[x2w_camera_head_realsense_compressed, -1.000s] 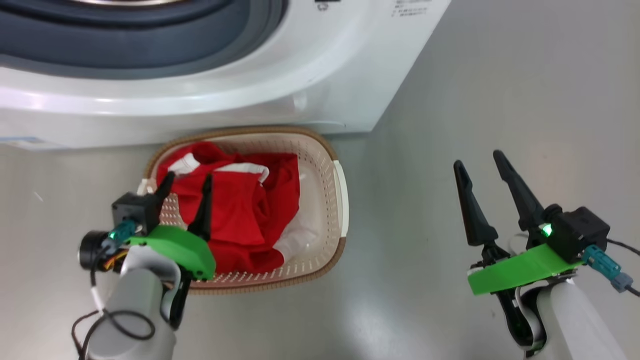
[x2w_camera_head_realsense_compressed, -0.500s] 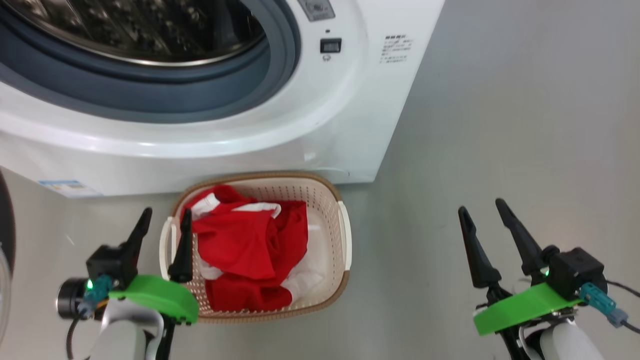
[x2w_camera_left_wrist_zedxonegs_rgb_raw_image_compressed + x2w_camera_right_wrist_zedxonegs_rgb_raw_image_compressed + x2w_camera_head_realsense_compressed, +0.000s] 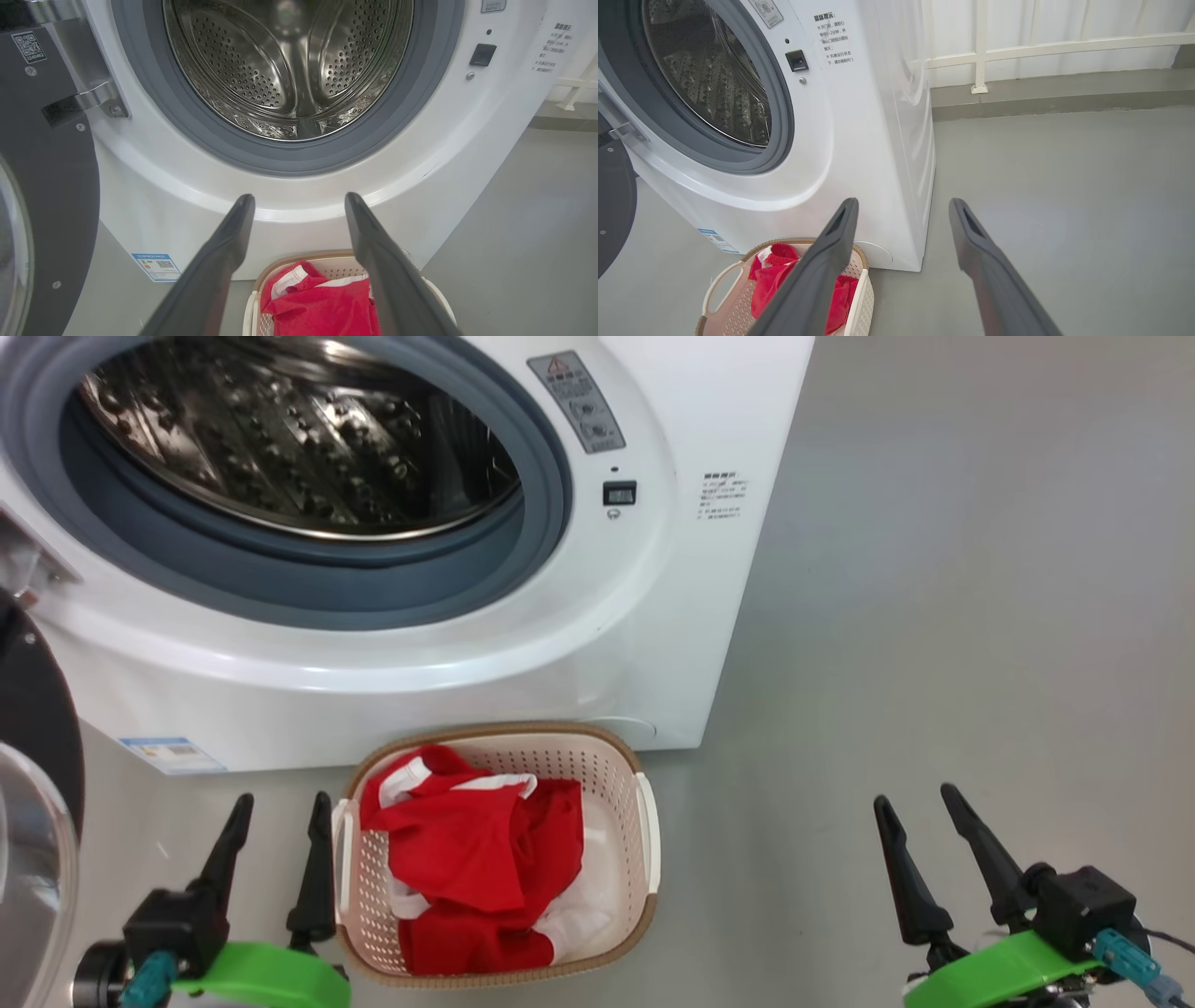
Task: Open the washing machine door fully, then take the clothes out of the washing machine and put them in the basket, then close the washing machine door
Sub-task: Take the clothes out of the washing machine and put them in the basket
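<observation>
The white washing machine (image 3: 644, 644) (image 3: 154, 200) (image 3: 859, 140) stands with its steel drum (image 3: 299, 448) (image 3: 289, 65) bare inside. Its black-rimmed door (image 3: 33, 728) (image 3: 51, 186) (image 3: 612, 205) hangs open at the left. Red and white clothes (image 3: 467, 868) (image 3: 322, 303) (image 3: 773, 275) lie in the cream basket (image 3: 621, 784) (image 3: 721, 284) on the floor before the machine. My left gripper (image 3: 280, 807) (image 3: 299, 205) is open and empty just left of the basket. My right gripper (image 3: 915, 803) (image 3: 901, 207) is open and empty over bare floor, well to the right.
Grey floor (image 3: 934, 616) stretches right of the machine. A white railing (image 3: 1041, 46) and a low kerb run along the far wall. A blue label (image 3: 173, 754) sticks to the machine's lower front.
The head camera has tilted up, bringing the drum and the door into view. My left gripper has drawn back from over the basket to its left side. Both stay open.
</observation>
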Tool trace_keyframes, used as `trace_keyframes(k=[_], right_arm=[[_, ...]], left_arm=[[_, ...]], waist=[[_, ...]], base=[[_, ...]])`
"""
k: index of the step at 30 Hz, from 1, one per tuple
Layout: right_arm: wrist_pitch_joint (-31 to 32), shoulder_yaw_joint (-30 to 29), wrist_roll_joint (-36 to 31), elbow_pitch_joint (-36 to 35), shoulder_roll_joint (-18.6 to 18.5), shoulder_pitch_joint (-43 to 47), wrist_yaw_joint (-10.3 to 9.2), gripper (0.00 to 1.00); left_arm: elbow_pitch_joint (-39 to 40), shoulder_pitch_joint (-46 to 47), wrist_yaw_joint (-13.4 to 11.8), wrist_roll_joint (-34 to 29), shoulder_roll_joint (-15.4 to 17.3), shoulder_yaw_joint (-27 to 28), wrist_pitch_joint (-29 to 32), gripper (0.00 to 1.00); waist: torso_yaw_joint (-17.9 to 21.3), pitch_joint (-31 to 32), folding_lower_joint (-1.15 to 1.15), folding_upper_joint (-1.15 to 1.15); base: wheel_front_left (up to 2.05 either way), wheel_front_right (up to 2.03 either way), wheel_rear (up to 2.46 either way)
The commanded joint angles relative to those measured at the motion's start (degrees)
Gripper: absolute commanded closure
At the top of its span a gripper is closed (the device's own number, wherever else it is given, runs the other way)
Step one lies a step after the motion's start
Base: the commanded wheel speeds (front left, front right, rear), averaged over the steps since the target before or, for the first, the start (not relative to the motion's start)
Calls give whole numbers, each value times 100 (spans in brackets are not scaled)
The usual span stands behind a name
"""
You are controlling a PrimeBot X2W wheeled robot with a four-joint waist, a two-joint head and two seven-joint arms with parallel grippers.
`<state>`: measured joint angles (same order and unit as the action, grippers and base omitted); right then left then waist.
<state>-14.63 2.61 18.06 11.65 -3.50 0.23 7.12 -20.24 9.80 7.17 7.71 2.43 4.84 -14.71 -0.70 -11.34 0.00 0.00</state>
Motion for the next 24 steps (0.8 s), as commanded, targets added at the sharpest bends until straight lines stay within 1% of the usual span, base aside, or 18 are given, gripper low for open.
trace_keyframes(k=[1,14,24], right_arm=[[-37,107,64,-137,-84,32,36,0],[-37,-32,111,-188,-154,507,36,0],[-37,-84,114,-240,-176,595,36,0]], left_arm=[[216,-68,32,-1,117,198,-29,0],[981,-969,32,56,84,334,-29,0],[1153,-1102,32,53,59,378,-29,0]], waist=[[-5,121,0,0],[42,524,0,0],[27,518,0,0]], base=[[0,0,0],[0,0,0],[0,0,0]])
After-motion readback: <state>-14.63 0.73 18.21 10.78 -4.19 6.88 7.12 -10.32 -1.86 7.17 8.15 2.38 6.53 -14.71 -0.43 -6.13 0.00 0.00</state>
